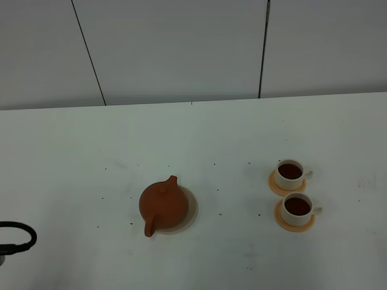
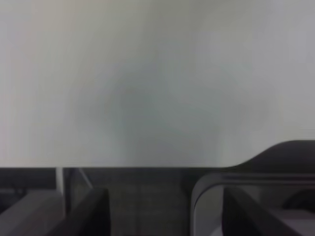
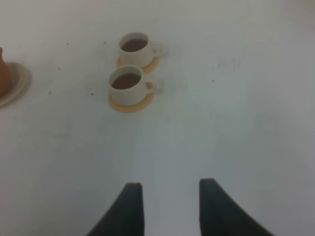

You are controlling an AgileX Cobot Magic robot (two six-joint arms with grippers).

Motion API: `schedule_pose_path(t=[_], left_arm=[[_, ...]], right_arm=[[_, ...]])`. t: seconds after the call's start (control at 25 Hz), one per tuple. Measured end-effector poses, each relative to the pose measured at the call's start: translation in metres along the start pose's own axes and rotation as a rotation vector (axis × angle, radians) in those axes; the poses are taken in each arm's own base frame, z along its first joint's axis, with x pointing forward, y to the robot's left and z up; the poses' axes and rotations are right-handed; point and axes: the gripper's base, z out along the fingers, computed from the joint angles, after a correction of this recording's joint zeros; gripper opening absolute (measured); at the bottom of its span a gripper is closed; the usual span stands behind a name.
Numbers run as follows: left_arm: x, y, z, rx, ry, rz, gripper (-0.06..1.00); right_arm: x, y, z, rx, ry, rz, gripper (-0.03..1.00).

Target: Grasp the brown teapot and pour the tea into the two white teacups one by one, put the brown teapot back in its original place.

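Tea [image 1: 290,171] fills both cups [image 1: 297,207], and the teapot [image 1: 162,204] sits on its trivet [image 1: 191,209], so we judge pouring finished. Our right gripper [image 3: 167,204] hangs with fingers spread, empty; our left gripper is spread wide too, holding nothing.

White tabletop [image 1: 72,157], dark specks; pale panelled wall [image 1: 181,48] behind, black seams.

Even, diffuse overhead light, faint soft shadows, left wrist view heavily blurred
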Motion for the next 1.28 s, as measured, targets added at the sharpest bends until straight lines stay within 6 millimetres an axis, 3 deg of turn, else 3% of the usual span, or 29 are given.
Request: schedule_pose_path(t=[0.44,0.72,0.96,1.28], left_arm=[[0.008,-0.005,-0.008,0.103,-0.075,0.070,0.56],[0.012,0.002,-0.012,0.084,-0.116,-0.006,0.56],[0.026,0.017,-0.024,0.037,-0.225,-0.186,0.56],[0.054,0.016,-0.042,0.033,-0.443,-0.214,0.56]], right_arm=[[0.000,0.000,0.000,0.000,0.000,-0.001,0.27],[0.000,0.000,0.000,0.000,0.000,-0.001,0.27],[0.000,0.000,0.000,0.000,0.000,-0.001,0.27],[0.000,0.000,0.000,0.000,0.000,0.000,0.27]])
